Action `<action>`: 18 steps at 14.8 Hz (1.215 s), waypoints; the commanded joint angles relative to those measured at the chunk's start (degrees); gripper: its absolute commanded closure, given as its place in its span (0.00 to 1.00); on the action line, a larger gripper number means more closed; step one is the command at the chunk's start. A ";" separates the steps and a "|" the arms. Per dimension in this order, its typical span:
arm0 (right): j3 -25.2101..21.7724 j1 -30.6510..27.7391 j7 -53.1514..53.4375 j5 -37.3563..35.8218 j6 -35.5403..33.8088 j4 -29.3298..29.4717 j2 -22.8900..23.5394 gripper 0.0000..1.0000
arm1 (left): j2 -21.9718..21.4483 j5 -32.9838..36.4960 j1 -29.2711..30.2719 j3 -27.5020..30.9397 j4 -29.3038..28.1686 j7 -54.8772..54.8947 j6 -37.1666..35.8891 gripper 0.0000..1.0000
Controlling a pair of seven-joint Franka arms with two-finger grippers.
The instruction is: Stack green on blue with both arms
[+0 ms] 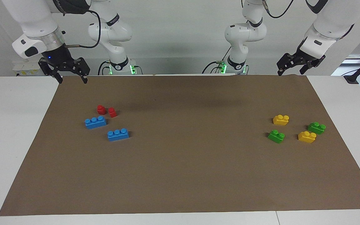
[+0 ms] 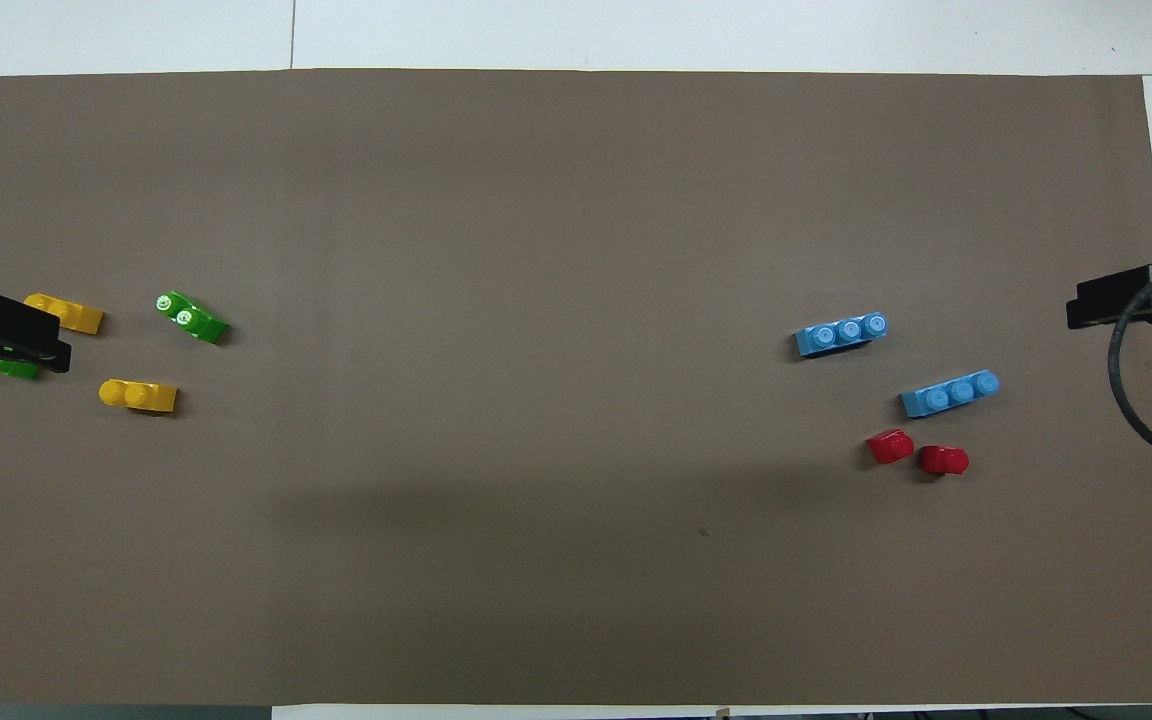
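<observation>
Well below both raised tools – left tool [image 1: 292,70], right tool [image 1: 71,78] (open, empty) – green [image 1: 276,136], blue [image 1: 118,134].

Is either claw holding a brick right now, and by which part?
Nothing is held. The left claw and right claw hang open and empty.

Probably a robotics lab: four white arms [image 1: 111,34] bolted at the edge of a white table [image 1: 14,125] under a brown mat [image 1: 180,175], bare wall.
</observation>
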 commanded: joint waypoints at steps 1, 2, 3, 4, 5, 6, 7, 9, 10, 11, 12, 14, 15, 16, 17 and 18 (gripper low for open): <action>0.31 -0.85 0.71 0.24 0.66 -1.03 -1.11 0.00 | -0.31 -0.43 0.43 0.21 -0.15 0.16 -0.28 0.00; 0.31 -0.94 0.89 0.24 0.49 -1.12 -1.11 0.00 | -0.57 -0.43 0.51 0.30 -0.59 0.07 -0.20 0.00; 0.31 -1.03 1.32 0.24 0.40 -1.12 -1.11 0.00 | -0.66 -0.43 0.60 0.38 -0.86 0.16 -0.20 0.00; 0.31 -1.03 1.50 0.24 0.48 -1.03 -1.11 0.00 | -0.84 -0.43 0.52 0.47 -0.86 0.16 -0.28 0.00; 0.31 -1.12 1.42 0.24 0.31 -1.12 -1.20 0.00 | -0.93 -0.34 0.43 0.39 -0.86 0.07 -0.20 0.00; 0.31 -1.20 0.63 0.24 0.31 -1.21 -1.37 0.00 | -1.01 -0.43 0.34 0.39 -0.86 0.07 -0.37 0.00; 0.31 -1.20 1.15 0.24 0.40 -1.21 -1.38 0.00 | -1.02 -0.43 0.16 0.39 -0.86 0.07 -0.37 0.00; 0.31 -1.12 1.33 0.33 0.31 -1.21 -1.46 0.00 | -1.02 -0.43 -0.10 0.39 -1.21 -0.10 -0.37 0.00; 0.31 -1.03 1.50 0.33 0.40 -1.21 -1.38 0.00 | -1.28 -0.43 -0.10 0.39 -1.65 -0.28 -0.11 0.00; 0.31 -0.94 1.50 0.33 0.48 -1.21 -1.38 0.00 | -1.45 -0.43 -0.01 0.39 -2.00 -0.54 0.15 0.00; 0.31 -0.94 1.50 0.33 0.57 -1.21 -1.38 0.00 | -1.54 -0.52 0.16 0.39 -2.26 -1.15 0.85 0.00; 0.31 -0.59 2.46 0.41 0.83 -1.21 -1.38 0.00 | -2.41 -0.78 0.08 0.30 -4.88 -2.90 5.23 0.00; 0.40 -0.33 4.99 0.41 1.27 -1.21 -1.38 0.00 | -3.29 -0.87 -0.10 0.30 -7.08 -4.22 7.86 0.00; 0.49 -0.24 9.02 0.41 1.62 -1.29 -1.38 0.00 | -4.26 -0.96 -0.10 0.21 -9.45 -6.15 10.41 0.00; 0.75 0.37 13.67 0.41 2.15 -1.47 -1.46 0.00 | -5.05 -1.05 -0.10 0.21 -11.47 -7.99 12.35 0.00; 0.84 1.94 17.98 0.41 2.76 -1.91 -1.38 0.00 | -5.93 -1.39 -0.19 0.21 -13.67 -9.67 14.11 0.00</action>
